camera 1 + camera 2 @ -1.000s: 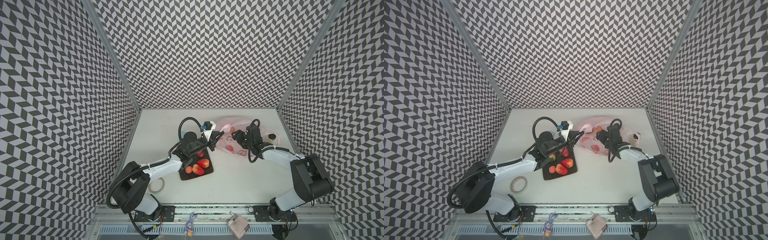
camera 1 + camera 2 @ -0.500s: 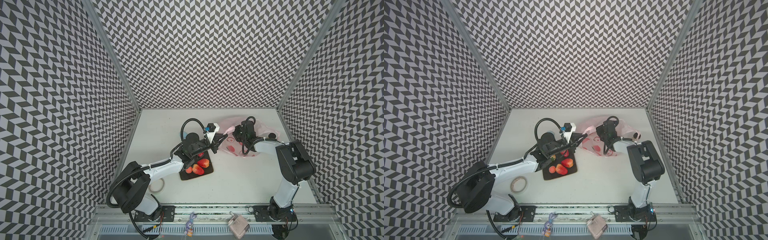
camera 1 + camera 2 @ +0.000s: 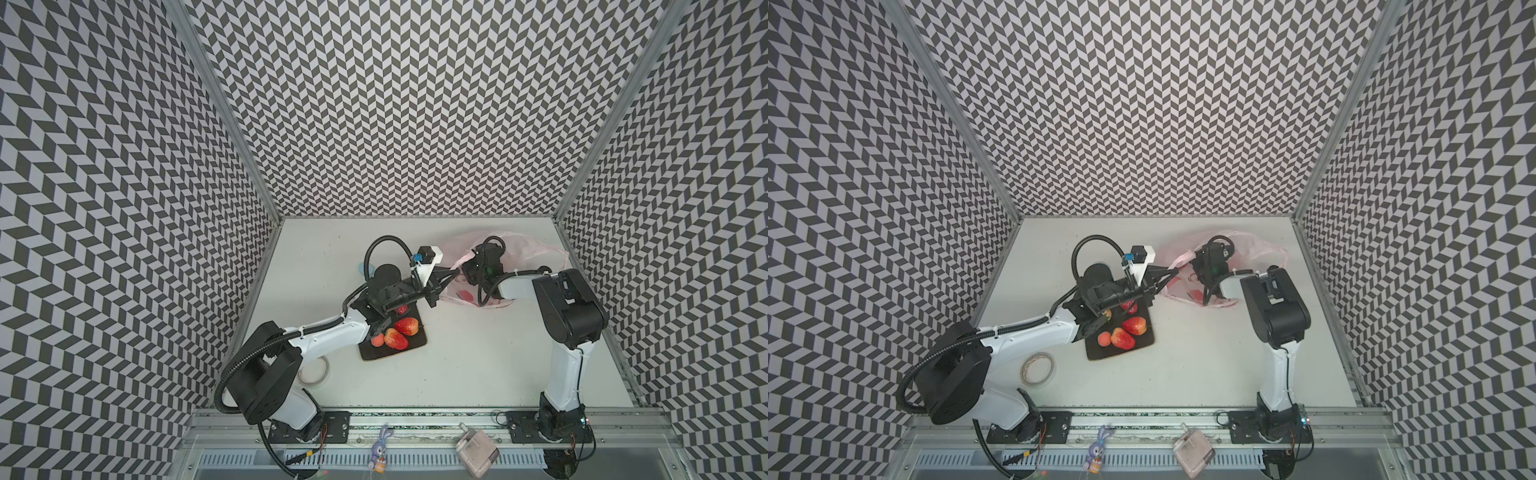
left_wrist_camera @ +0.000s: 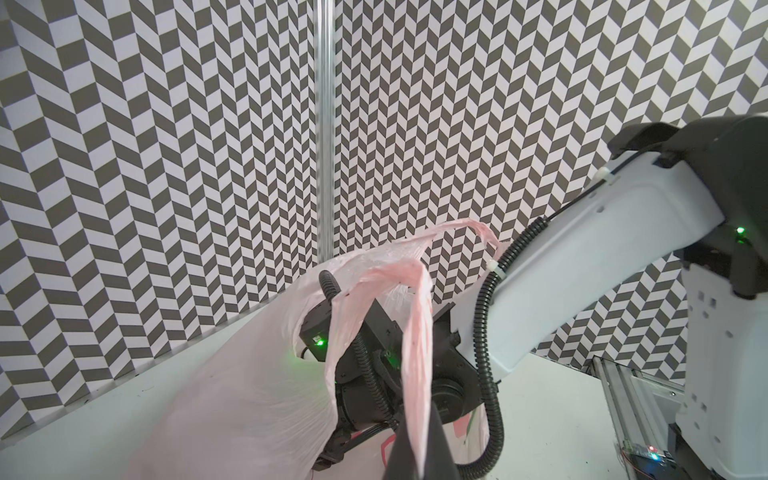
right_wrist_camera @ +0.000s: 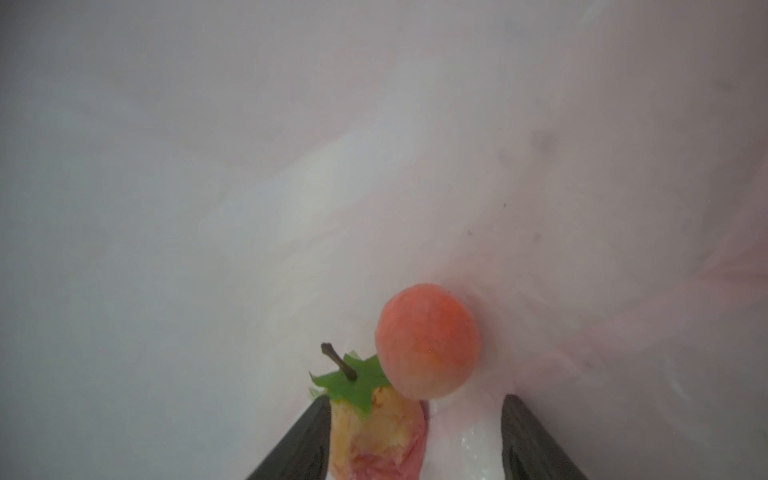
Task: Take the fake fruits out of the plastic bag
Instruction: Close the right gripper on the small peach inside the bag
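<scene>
A flat white table [image 3: 457,365] fills the floor of the patterned booth, seen whole in both top views. Four things lie directly on it. A dark square plate [image 3: 411,351] sits left of the middle. A crumpled pink bag [image 3: 528,253] rests toward the back right, just short of the plate's far corner. A tape roll [image 3: 313,371] lies flat near the front left, close to the plate. Behind the plate a pale blue sliver [image 3: 360,266] shows – possibly a small blob, mostly hidden.
</scene>
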Tool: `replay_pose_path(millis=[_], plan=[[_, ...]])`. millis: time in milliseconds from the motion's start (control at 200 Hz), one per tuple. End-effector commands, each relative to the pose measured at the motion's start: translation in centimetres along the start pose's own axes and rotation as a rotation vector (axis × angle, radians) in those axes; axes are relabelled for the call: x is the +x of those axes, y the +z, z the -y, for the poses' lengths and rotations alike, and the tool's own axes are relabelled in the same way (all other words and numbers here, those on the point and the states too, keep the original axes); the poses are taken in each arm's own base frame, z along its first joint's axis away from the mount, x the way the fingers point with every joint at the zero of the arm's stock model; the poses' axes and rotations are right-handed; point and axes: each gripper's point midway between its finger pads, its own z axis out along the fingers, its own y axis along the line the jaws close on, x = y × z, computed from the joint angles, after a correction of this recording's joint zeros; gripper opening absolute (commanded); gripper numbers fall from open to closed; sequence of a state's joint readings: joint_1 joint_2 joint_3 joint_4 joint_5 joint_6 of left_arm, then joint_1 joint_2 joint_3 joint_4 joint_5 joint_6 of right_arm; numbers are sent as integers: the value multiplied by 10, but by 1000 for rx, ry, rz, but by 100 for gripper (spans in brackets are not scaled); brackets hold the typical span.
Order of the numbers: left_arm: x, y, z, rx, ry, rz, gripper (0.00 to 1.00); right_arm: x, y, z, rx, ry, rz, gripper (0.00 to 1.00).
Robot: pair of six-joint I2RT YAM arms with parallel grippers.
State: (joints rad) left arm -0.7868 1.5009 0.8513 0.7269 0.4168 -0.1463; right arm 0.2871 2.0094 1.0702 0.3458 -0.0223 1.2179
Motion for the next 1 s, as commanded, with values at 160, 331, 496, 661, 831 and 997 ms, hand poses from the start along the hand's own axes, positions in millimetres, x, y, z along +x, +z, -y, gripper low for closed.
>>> replay_pose_path(millis=[160,331,496,661,831,997], plan=[[-11,6,22,82,32,-1,0,-6,23,-1,-13,72,23,58],[-8,4,27,92,34,-17,0,-8,36,6,19,87,30,54],[-5,0,27,81,21,-22,0,-8,46,12,40,67,25,46],[-3,-6,26,62,13,-20,0,-13,37,1,7,14,23,38],[1,-8,23,37,-5,-19,0,-16,11,-23,-64,-64,26,33],[6,-7,12,-16,-16,-20,0,-12,-19,-38,-134,-113,6,32]])
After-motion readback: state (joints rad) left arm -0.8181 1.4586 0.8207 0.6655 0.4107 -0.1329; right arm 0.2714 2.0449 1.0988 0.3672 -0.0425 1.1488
